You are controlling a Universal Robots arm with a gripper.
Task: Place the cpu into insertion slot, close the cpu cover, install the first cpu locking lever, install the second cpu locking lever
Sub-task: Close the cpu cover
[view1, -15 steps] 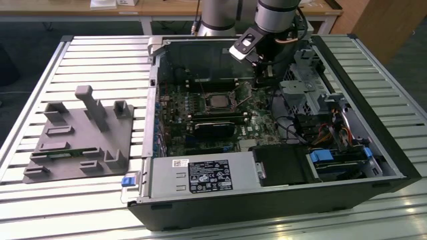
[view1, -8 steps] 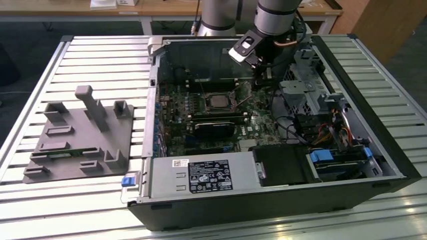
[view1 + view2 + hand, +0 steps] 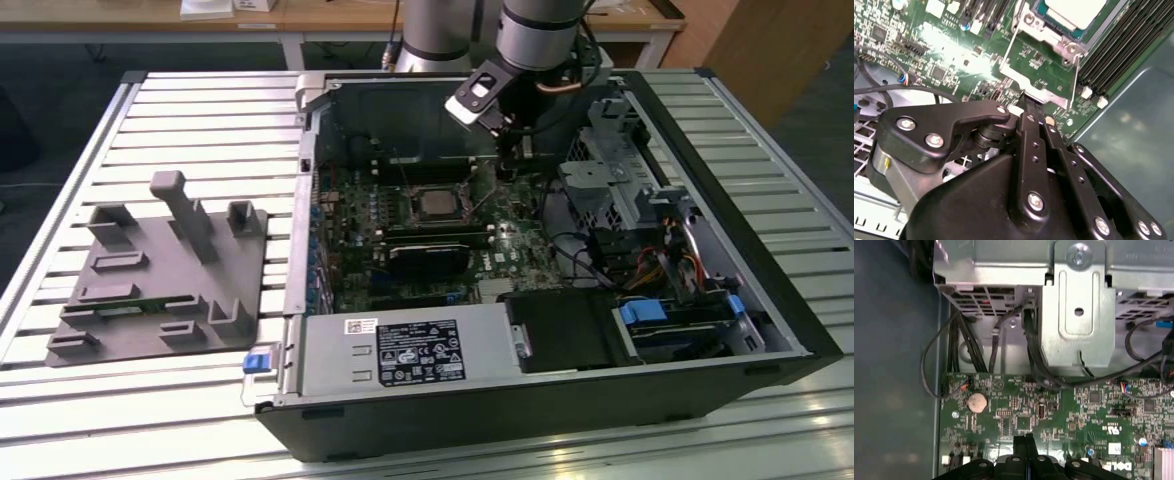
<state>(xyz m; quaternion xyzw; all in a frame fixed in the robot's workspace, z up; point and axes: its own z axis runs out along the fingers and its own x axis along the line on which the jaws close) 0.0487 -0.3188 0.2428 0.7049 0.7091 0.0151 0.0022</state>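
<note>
Silvery-grey and square, the small flat cpu (image 3: pixel 438 205) sits low in the green motherboard (image 3: pixel 501 255) of an open black computer case (image 3: pixel 534 415), which lies on a slatted aluminium surface (image 3: pixel 200 120). The exterior view takes in the whole scene. A grey moulded fixture block (image 3: pixel 160 270) stands at nine o'clock from the case, a silver boxy power supply (image 3: pixel 400 352) sits at the case's six o'clock end, and the grey robot arm (image 3: pixel 534 30) reaches in from twelve. There the black jaws hang over the board, and the cpu lies between seven and eight o'clock from them, near but apart.

The second wrist view adds detail. The thin silvery metal cpu cover (image 3: pixel 1050 34), a frame plate with a large window, stands open, tilted up on the side of the cpu (image 3: pixel 1074 10) toward the jaws, and thin wire locking levers (image 3: pixel 1007 47) run along its sides. The tips of the jaws stand just short of the frame's near edge. The first wrist view shows another stretch of board, with a round silver coin battery (image 3: pixel 977 402), black cables (image 3: pixel 966 347) and a perforated steel drive cage (image 3: pixel 1079 305).

The small square black insertion slot is hidden under the cpu. The cpu is cut off at the edge of the second wrist view, and I cannot tell whether the levers are latched. In both wrist views the jaws are together, with only a hairline seam between them.
</note>
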